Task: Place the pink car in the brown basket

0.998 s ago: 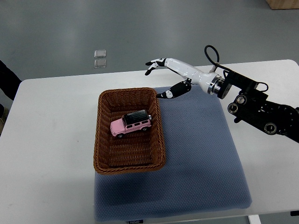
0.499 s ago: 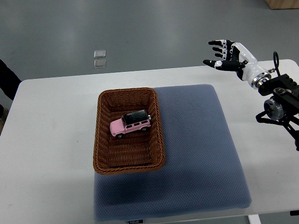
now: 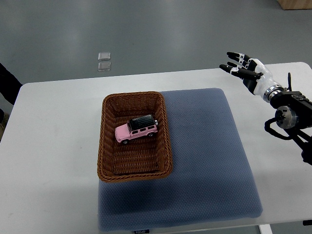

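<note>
From my station I saw the pink car (image 3: pixel 137 129) lying inside the brown basket (image 3: pixel 108 168), a little above the basket's middle, resting on the woven floor with its wheels down. Its black roof faced up and its long side ran slightly tilted across the basket, one end pointing toward the right wall. The car touched nothing but the basket floor, as far as I could tell.

The basket stood on the white tabletop (image 3: pixel 53 146), on the far left corner of a blue-grey mat (image 3: pixel 209 156) that covered the middle and right of the surface. The mat's front edge reached close to the tabletop's near rim.

The right hand (image 3: pixel 242 72) hung at the far right corner of the tabletop, well apart from the basket and the car. Its fingers (image 3: pixel 236 55) were spread and held nothing, the dark fingertips pointing toward the upper left. Behind the white palm I could see the wrist joint and the black arm (image 3: pixel 290 117) coming in from the right edge of the picture.

I saw no left arm anywhere. At the left edge a dark shape (image 3: pixel 7 80) showed beside the tabletop; I could not tell what it was. On the grey floor beyond the tabletop lay two small clear squares (image 3: pixel 104 61), one just above the other
</note>
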Action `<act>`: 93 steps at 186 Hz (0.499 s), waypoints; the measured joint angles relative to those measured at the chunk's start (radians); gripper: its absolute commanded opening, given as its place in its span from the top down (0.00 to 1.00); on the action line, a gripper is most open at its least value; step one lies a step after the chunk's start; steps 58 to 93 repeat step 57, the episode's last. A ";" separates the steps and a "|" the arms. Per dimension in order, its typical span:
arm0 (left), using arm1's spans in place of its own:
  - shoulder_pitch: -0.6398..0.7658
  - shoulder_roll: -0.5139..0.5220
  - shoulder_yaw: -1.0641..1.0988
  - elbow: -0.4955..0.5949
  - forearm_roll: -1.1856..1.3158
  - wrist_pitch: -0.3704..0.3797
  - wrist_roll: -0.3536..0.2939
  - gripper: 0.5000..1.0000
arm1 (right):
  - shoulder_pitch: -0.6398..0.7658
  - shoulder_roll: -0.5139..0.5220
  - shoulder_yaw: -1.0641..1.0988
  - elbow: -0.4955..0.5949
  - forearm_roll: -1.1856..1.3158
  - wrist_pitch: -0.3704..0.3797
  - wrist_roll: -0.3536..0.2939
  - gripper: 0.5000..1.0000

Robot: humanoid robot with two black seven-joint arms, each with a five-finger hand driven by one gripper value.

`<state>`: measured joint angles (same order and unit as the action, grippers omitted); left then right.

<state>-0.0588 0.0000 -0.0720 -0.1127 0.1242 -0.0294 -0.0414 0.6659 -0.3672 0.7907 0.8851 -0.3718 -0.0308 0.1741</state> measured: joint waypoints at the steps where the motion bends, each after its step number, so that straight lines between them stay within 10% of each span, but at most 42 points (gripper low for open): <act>1: 0.000 0.000 0.000 0.000 0.000 0.000 0.000 0.00 | 0.000 0.001 0.000 0.000 0.000 0.000 0.001 0.17; 93: -0.001 0.000 -0.007 -0.003 -0.001 0.000 0.000 0.00 | -0.006 0.066 0.050 -0.024 0.000 0.001 0.007 0.17</act>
